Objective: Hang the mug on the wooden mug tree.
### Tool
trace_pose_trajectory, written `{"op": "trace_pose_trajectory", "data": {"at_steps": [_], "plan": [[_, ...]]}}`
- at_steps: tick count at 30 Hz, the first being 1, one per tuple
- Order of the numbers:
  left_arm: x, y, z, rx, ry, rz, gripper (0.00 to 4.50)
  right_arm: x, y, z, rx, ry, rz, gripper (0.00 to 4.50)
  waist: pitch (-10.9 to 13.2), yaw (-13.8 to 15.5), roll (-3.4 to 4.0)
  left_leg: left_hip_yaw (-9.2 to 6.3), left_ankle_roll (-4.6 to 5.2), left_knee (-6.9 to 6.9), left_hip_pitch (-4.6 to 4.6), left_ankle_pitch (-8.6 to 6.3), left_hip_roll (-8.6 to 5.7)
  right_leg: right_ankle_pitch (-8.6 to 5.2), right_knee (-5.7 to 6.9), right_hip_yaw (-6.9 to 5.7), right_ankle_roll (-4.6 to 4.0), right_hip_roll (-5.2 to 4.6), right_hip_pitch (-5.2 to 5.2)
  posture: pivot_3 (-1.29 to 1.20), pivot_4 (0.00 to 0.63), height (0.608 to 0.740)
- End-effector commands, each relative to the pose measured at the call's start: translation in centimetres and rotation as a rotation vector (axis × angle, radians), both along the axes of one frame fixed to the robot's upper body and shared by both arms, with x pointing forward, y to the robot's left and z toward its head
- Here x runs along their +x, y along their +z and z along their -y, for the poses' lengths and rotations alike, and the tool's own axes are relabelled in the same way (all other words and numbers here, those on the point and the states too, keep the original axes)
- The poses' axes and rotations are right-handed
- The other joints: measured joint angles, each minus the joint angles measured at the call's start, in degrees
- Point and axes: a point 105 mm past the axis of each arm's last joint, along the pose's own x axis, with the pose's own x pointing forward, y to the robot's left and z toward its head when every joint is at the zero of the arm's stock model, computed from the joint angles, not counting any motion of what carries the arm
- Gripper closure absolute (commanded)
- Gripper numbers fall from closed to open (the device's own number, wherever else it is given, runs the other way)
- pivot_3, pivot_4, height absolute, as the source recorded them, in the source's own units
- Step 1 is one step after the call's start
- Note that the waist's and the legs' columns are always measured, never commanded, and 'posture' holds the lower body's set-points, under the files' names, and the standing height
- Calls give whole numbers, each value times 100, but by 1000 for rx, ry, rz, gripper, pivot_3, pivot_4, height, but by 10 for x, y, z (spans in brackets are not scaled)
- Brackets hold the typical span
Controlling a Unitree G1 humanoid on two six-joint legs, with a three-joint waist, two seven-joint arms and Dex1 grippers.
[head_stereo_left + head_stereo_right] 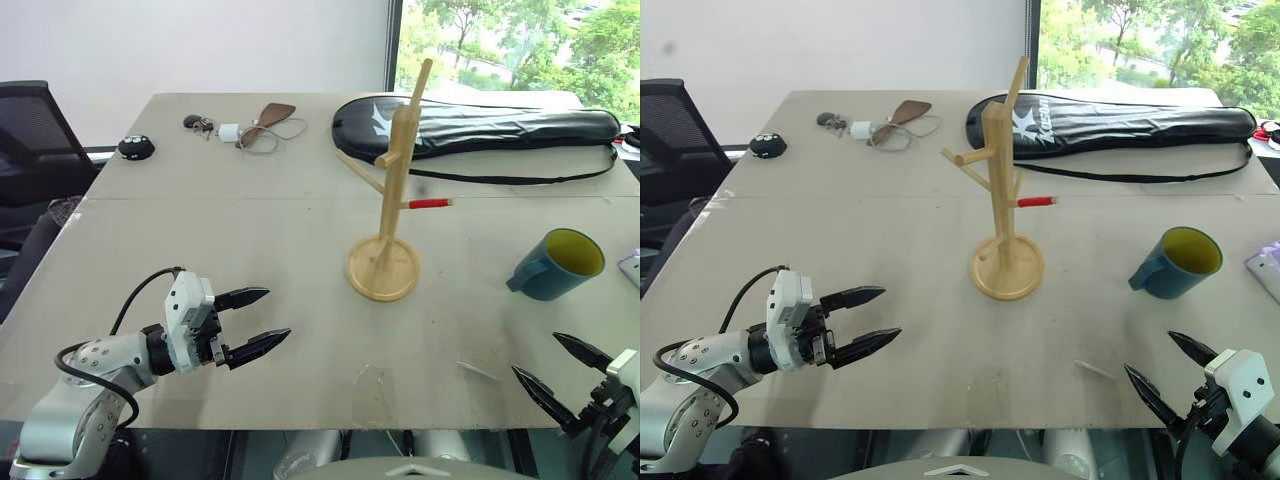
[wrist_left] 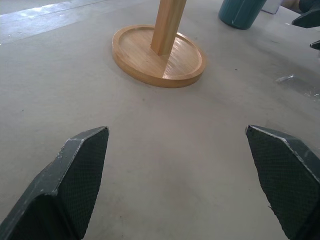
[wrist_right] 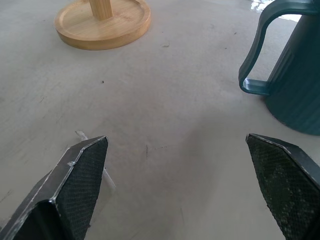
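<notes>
Both the left gripper (image 1: 262,318) and right gripper (image 1: 562,370) are hovering wide open and empty, the mug (image 1: 556,265) sitting upright right of the wooden mug tree (image 1: 386,214).

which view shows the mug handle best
The right wrist view: the mug's handle shows up close as a full loop. Both eye views show it only small on the side toward the mug tree; the left wrist view shows the mug's base.

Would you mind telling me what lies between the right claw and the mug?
Nothing but bare table: the right wrist view shows only grey surface between the open right claw and the mug.
</notes>
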Motion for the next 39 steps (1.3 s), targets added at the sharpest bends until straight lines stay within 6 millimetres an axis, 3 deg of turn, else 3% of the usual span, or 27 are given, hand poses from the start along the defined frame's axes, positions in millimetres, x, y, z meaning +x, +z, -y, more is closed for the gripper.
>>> {"op": "trace_pose_trajectory", "data": {"at_steps": [1, 5, 10, 16, 23, 31, 39], "plan": [[2, 14, 5, -8, -72, 44, 0, 8, 11, -7, 19, -18, 80, 30, 0, 4, 0, 0, 0, 0, 0, 0, 0, 0, 0, 0, 0, 0, 0, 0, 150, 740], [-13, 40, 25, -111, -363, 94, 0, 36, 14, -26, 49, -75, 139, 30, 8, 26, -7, 3, -2, 3, 6, 0, 12, 8, 5, -3, -13, 12, -2, 0, 150, 740], [-18, 52, 32, -124, -492, 135, 0, 64, 12, -36, 98, -143, 130, 30, 13, 23, 7, 17, -2, -10, 22, 0, 15, 8, -2, 14, -14, 16, 1, 0, 150, 740], [-23, 53, 34, -132, -507, 153, 0, 78, 9, -28, 104, -221, 140, 30, 15, -2, 7, 17, -1, -23, 21, -1, 18, 8, -20, 14, -14, 17, -1, 0, 150, 740], [-29, 45, 26, -138, -475, 154, 0, 69, 7, -28, 147, -214, 104, 30, 16, -88, 10, 17, 0, -23, 21, -1, 20, 8, -16, 14, -14, 18, 1, 0, 150, 740], [-30, 48, 27, -170, -468, 189, 0, 91, 11, -24, 156, -274, 156, 30, 16, -94, 9, 29, 0, -21, 29, -1, 23, 9, -11, 27, -14, 24, 1, 0, 150, 740], [-27, 57, 29, -198, -457, 228, 0, 100, 10, -21, 169, -301, 173, 30, 17, -95, 9, 30, 0, -24, 28, -1, 24, 9, -15, 28, -14, 25, 1, 0, 150, 740]]}}
